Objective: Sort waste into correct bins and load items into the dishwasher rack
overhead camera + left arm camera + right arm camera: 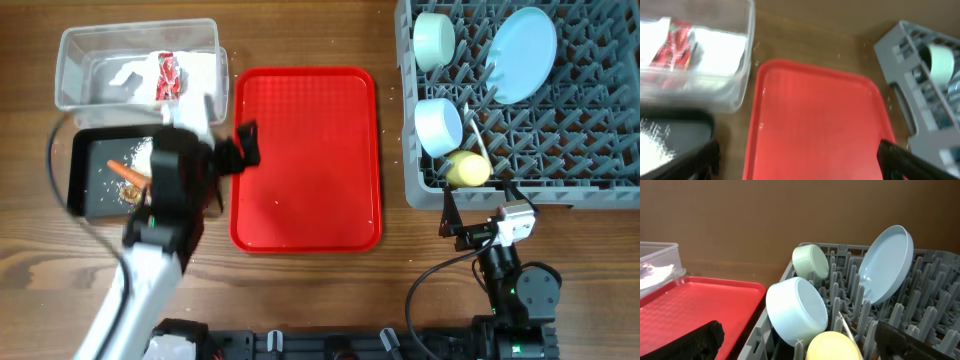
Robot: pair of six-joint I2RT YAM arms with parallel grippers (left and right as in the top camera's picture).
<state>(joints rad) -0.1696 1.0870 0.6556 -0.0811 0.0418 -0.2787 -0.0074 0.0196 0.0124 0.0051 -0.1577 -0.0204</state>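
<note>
Both arms sit toward the front of the worktop (330, 300), neither holding anything. L tool (800, 162) hangs w/ its jaws spread wide and nothing btw them, over the left edge of the red serving tray (305, 160), just beside the black tray (100, 195). R tool (800, 345) is wide open as well and empty. It sits just off the near wall of the grey dishwasher rack (590, 120), pointing in at the yellow cup (466, 169).

Waste: the crumpled white-and-red wrapper paper (165, 75) lies in the clear plastic tub (70, 50), far left. The black tray is right in front of the tub; can't tell if they touch. In the tray are a scatter of white rice grains (140, 152), an orange carrot (128, 174) and a small brown scrap (131, 194) just beside the carrot. L arm covers the tray's right side from above.

Rack, far right:
- The mint-green bowl (434, 38) lies on its side in the far left corner.
- The pale blue plate (524, 54) stands tilted on edge btw pegs, to the right of that bowl.
- The pale blue bowl (438, 125) lies on its side along the left wall.
- The yellow cup is at the near left corner, just beside the blue bowl.
- The white plastic spoon (479, 135) leans among the pegs just right of blue bowl and cup.

The red serving tray lies flat mid-worktop, btw the two bins and the rack.
</note>
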